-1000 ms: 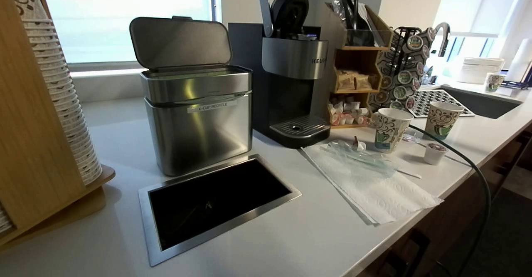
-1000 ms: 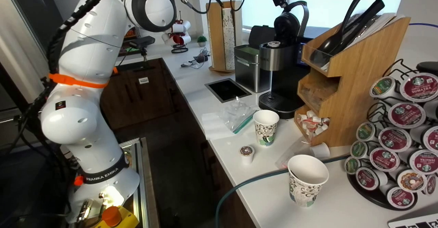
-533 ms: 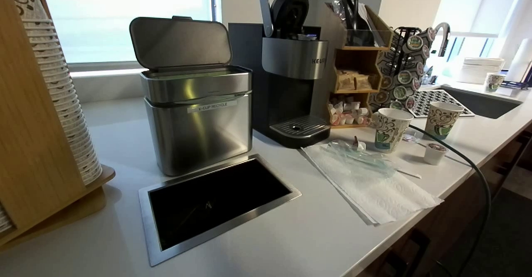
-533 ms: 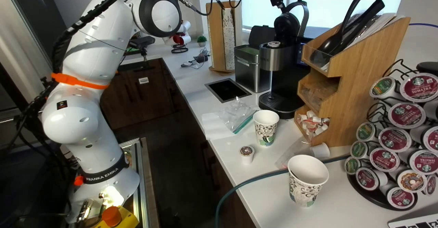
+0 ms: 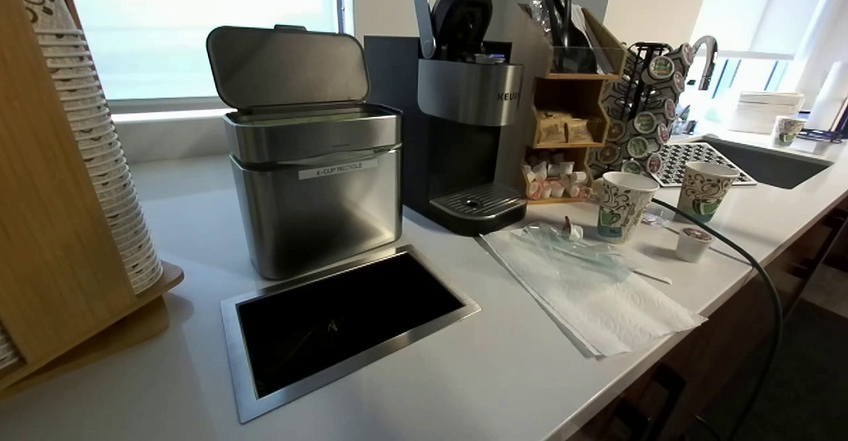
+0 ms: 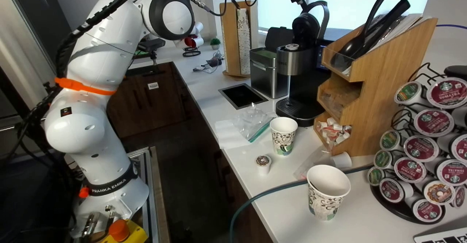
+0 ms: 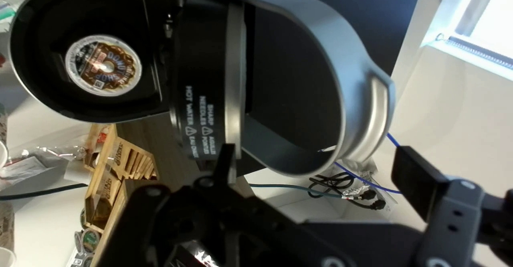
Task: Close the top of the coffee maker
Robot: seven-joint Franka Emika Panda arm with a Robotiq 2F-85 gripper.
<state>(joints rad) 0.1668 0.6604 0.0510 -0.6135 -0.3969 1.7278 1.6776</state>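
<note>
Your hand [image 7: 318, 159] is spread wide near the raised top [image 5: 462, 18] of the coffee maker [image 5: 467, 93], a pod [image 7: 103, 65] seated inside.

Bright windows [image 5: 205, 4] stand behind a white counter [image 5: 507, 361].

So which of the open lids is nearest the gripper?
The rounded lid of the Keurig coffee maker, right by the gripper; the flat lid of the K-cup recycle bin stands farther off.
</note>
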